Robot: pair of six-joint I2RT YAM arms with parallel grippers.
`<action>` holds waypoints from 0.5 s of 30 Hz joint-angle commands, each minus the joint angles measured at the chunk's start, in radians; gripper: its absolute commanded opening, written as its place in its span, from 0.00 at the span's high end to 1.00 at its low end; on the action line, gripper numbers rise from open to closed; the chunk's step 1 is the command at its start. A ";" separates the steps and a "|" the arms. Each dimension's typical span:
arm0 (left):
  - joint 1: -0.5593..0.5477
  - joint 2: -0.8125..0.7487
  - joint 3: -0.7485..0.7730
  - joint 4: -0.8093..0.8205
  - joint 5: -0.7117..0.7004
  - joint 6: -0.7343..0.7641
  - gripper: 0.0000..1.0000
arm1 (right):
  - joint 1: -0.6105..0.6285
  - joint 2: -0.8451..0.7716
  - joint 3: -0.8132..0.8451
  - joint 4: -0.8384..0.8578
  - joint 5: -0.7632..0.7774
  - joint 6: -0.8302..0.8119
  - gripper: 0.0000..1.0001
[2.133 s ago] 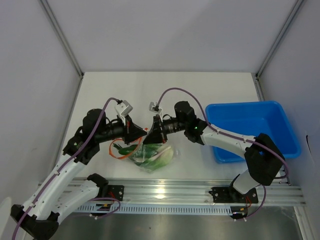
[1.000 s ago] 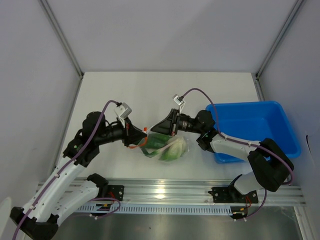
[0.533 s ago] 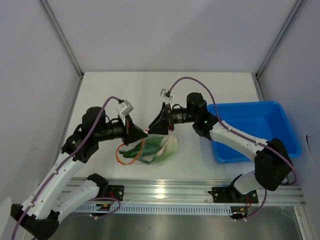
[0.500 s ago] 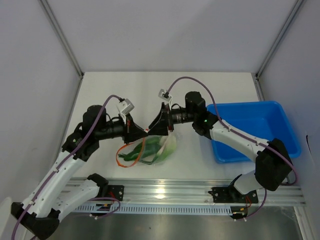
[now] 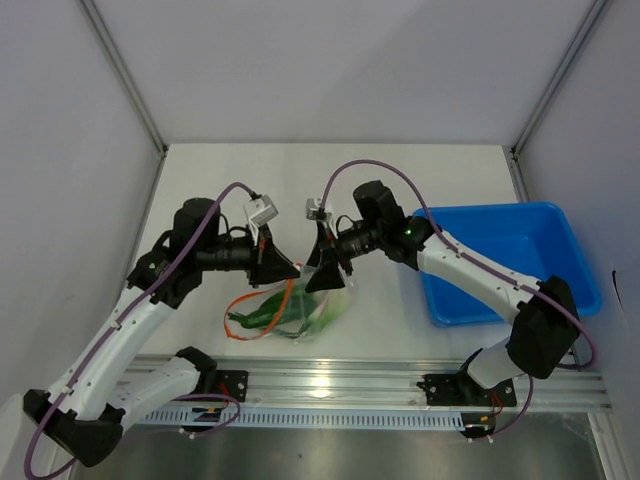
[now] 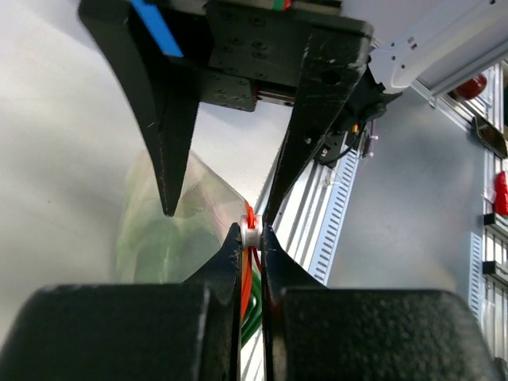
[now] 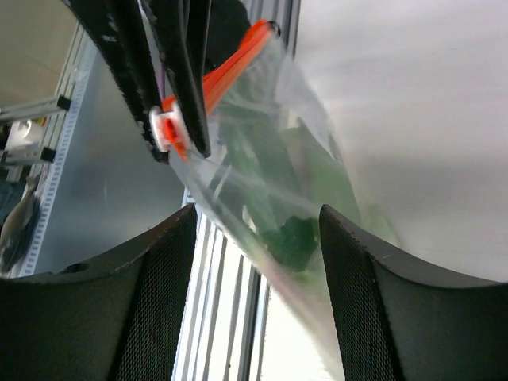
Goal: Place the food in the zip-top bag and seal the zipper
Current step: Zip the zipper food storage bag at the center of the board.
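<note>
The zip-top bag [image 5: 318, 305] hangs from my left gripper [image 5: 287, 269], clear and crinkly, with the food [image 5: 268, 315] inside as green leaves and pale stalks. The left jaws are shut on the zipper [image 6: 251, 232] at its white slider, and the orange strip [image 5: 243, 300] loops out below. My right gripper [image 5: 326, 276] stands open just right of the left one, its fingers on either side of the bag [image 7: 274, 198] without pressing it. In the right wrist view the zipper [image 7: 232, 62] runs up from the slider between the left gripper's fingers [image 7: 193, 87].
A blue plastic bin [image 5: 505, 255] stands at the right, close behind my right arm. A metal rail [image 5: 400, 380] runs along the table's near edge under the bag.
My right gripper has opened and let go of the bag. The bag now hangs from the left gripper alone.
</note>
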 commanded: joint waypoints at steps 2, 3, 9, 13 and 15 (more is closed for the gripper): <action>0.003 0.004 0.028 0.056 0.089 0.021 0.99 | -0.002 0.056 0.067 -0.035 -0.114 -0.079 0.34; 0.003 0.013 0.029 0.060 0.100 0.018 0.99 | 0.001 0.075 0.074 -0.038 -0.153 -0.085 0.34; 0.003 0.111 0.057 0.064 0.173 0.012 0.99 | 0.046 0.086 0.073 -0.075 -0.198 -0.129 0.34; 0.000 0.161 0.061 0.113 0.216 -0.023 0.99 | 0.061 0.040 0.004 -0.015 -0.171 -0.084 0.34; -0.009 0.181 0.066 0.129 0.236 -0.033 0.99 | 0.067 0.018 -0.030 0.025 -0.165 -0.059 0.35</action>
